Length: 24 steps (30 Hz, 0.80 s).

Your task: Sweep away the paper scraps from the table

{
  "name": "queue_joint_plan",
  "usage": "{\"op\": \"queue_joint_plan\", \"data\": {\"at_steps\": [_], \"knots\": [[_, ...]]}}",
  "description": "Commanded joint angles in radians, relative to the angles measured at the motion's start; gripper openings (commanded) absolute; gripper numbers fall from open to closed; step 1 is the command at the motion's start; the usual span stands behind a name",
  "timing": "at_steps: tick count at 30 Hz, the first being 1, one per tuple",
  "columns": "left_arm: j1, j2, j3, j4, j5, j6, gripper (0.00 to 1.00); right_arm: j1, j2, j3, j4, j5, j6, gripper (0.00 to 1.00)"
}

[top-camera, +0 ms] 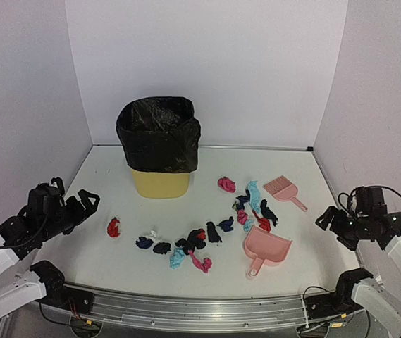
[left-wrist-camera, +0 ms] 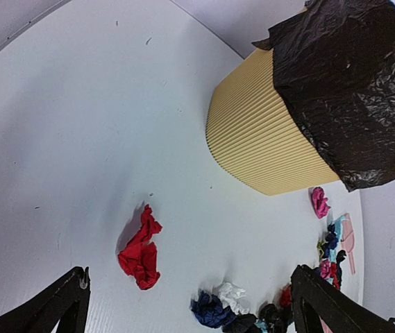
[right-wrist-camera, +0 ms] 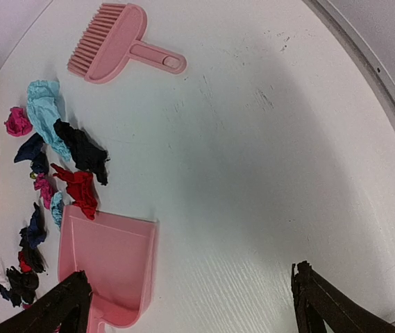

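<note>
The flat white table (top-camera: 101,257) has many small crumpled paper scraps (top-camera: 196,241) lying on it. They are red, pink, light blue, dark blue and black. Most of them lie in a bent line, from the front middle of the table up toward the back right. One red scrap (top-camera: 113,227) lies alone at the left end. One pink scrap (top-camera: 226,184) lies farther back, near the yellow ribbed bin with a black bag in it (top-camera: 159,141), which stands at the back left. The pink plastic dustpan (top-camera: 267,250) lies flat just right of the scraps, and a red one sits right at its open edge. The pink hand brush (top-camera: 282,189) lies behind the dustpan, apart from it. The left gripper (left-wrist-camera: 191,291) hangs over the left side of the table, close to the lone red scrap. Its jaws are wide open with nothing in them. The right gripper (right-wrist-camera: 190,277) hangs over the right side, beside the dustpan, and its jaws are wide open too, holding nothing.
</note>
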<state>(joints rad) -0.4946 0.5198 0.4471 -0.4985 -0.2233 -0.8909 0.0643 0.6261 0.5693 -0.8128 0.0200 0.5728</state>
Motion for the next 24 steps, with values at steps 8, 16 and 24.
{"op": "queue_joint_plan", "data": {"at_steps": [8, 16, 24], "knots": [[-0.001, 0.138, 0.027, 0.066, 0.031, 0.017, 1.0, 0.003, 0.507, 0.325, 0.015, -0.068, -0.256, 0.97], [-0.001, 0.129, 0.02, 0.061, 0.037, 0.013, 1.0, 0.003, 1.007, 0.661, -0.001, -0.252, -0.721, 0.9], [-0.001, 0.106, 0.026, -0.014, -0.009, -0.026, 1.0, 0.003, 1.269, 0.872, -0.005, -0.203, -0.885, 0.91]]}}
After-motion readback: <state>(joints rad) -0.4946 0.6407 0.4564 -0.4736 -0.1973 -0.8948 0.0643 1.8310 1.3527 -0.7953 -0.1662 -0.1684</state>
